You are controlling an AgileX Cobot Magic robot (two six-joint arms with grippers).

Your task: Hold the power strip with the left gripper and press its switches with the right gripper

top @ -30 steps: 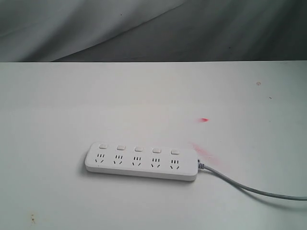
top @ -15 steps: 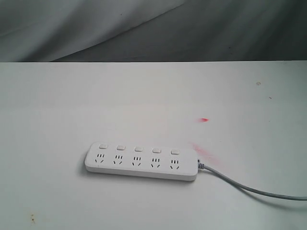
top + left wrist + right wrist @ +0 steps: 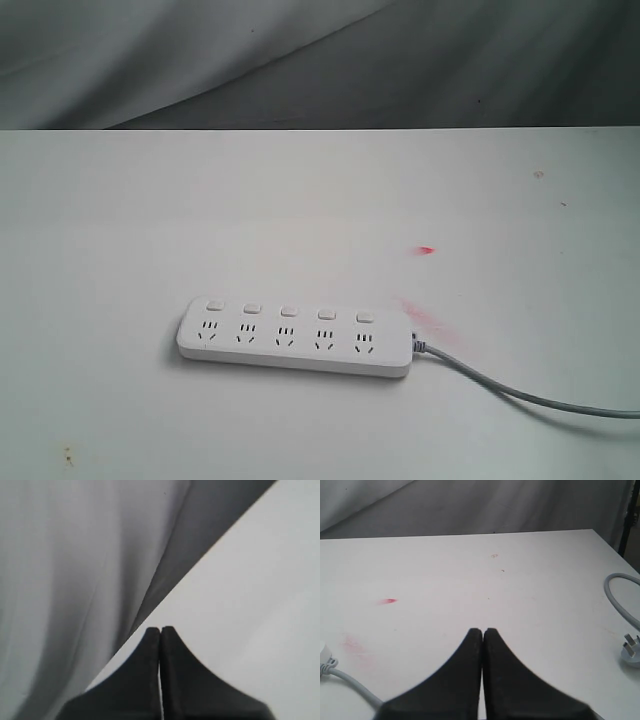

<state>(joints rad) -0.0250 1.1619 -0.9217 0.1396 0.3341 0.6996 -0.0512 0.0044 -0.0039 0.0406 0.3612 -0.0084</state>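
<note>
The white power strip (image 3: 294, 339) lies flat on the table in the exterior view, slightly left of centre near the front. Its row of five small switches (image 3: 288, 311) runs along the far side, above the sockets. Its grey-white cord (image 3: 520, 394) leaves the right end and trails off to the right. Neither arm appears in the exterior view. My left gripper (image 3: 160, 629) is shut and empty, over the table's edge by the grey backdrop. My right gripper (image 3: 482, 630) is shut and empty above bare table; the strip's end (image 3: 324, 653) and cord (image 3: 350, 681) lie off to one side.
The white table (image 3: 320, 200) has red smudges (image 3: 427, 250) right of the strip. A grey cloth backdrop (image 3: 300, 60) hangs behind it. In the right wrist view the cord's plug (image 3: 631, 649) rests near the table's right-hand edge.
</note>
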